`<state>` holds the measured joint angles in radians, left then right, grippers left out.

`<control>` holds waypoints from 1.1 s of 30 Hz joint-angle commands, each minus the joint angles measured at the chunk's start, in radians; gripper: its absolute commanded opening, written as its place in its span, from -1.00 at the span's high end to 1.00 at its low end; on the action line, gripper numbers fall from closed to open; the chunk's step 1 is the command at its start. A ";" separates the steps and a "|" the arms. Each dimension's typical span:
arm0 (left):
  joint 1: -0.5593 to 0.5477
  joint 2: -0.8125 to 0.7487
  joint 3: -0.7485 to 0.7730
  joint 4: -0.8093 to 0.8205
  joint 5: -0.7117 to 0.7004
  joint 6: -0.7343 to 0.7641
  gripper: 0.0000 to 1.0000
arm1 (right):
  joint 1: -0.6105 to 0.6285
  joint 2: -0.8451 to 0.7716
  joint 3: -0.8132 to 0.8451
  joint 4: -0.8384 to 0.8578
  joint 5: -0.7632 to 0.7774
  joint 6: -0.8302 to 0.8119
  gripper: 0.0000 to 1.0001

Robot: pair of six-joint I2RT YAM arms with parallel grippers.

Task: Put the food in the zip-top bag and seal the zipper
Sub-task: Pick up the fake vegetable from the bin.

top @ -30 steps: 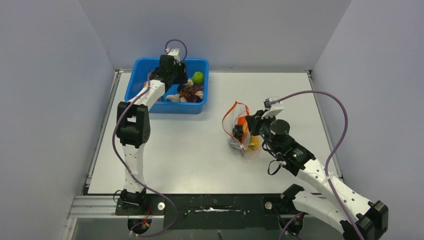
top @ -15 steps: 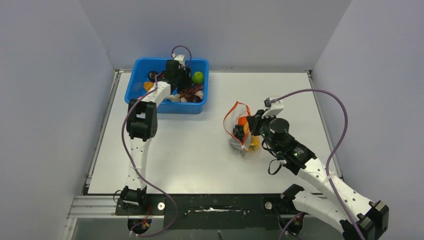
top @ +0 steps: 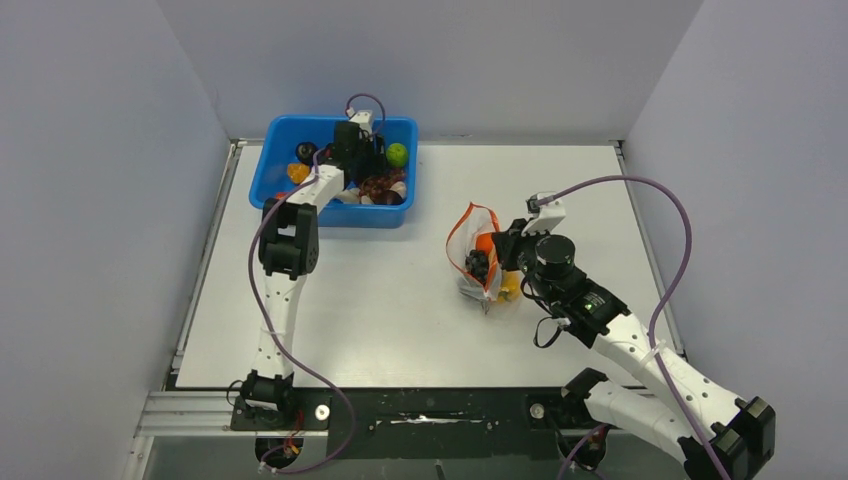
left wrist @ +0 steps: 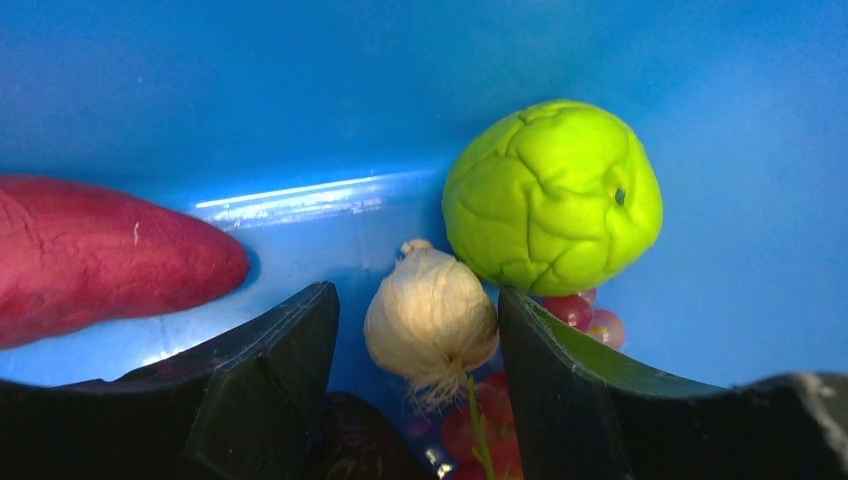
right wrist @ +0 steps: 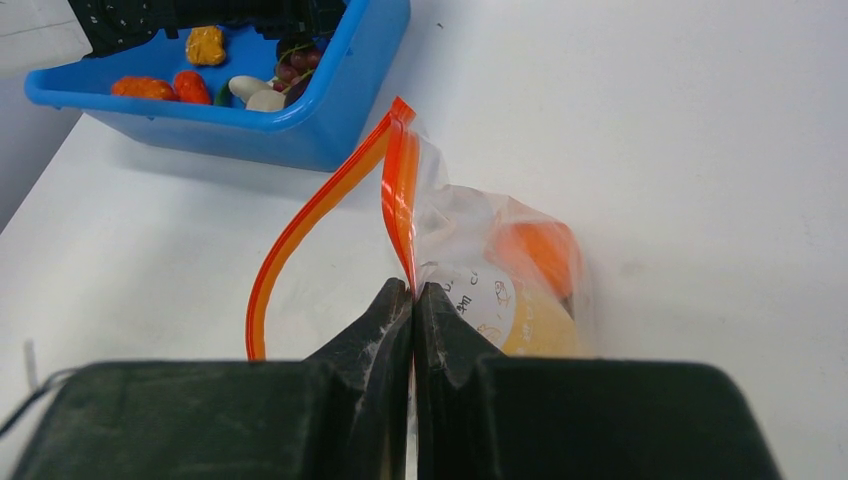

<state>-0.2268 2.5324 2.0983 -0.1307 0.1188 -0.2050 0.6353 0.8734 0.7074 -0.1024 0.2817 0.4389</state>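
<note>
My left gripper [left wrist: 412,295] is down inside the blue bin [top: 340,215], open, with a white garlic bulb [left wrist: 432,320] between its fingers and a gap showing on the left side. Just beyond lie a wrinkled green fruit [left wrist: 553,195], a red sweet potato [left wrist: 100,255] and red grapes [left wrist: 590,315]. My right gripper [right wrist: 413,290] is shut on the orange zipper [right wrist: 300,225] edge of the zip-top bag [right wrist: 480,270], holding its mouth open in a loop. Orange food [right wrist: 540,250] and yellow food [right wrist: 540,330] show through the clear plastic. From above, the bag [top: 478,255] sits mid-table.
The bin stands at the back left of the white table [top: 400,320], holding several more toy pieces, among them orange ones [right wrist: 150,88] and a green ball [top: 397,154]. Grey walls close in the sides and back. Purple cables [top: 660,200] arc over the right arm.
The left arm has pushed deeper into the bin toward the green fruit, and its jaws have widened. The right arm and the bag have not moved.
</note>
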 commanded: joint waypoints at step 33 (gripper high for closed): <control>0.000 -0.292 -0.227 0.140 -0.025 -0.002 0.57 | -0.004 0.015 0.049 0.073 0.017 0.070 1.00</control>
<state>-0.2260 2.3810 1.9102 -0.0532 0.1013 -0.1913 0.6353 0.8913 0.7124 -0.0982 0.2947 0.4866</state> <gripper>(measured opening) 0.437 0.031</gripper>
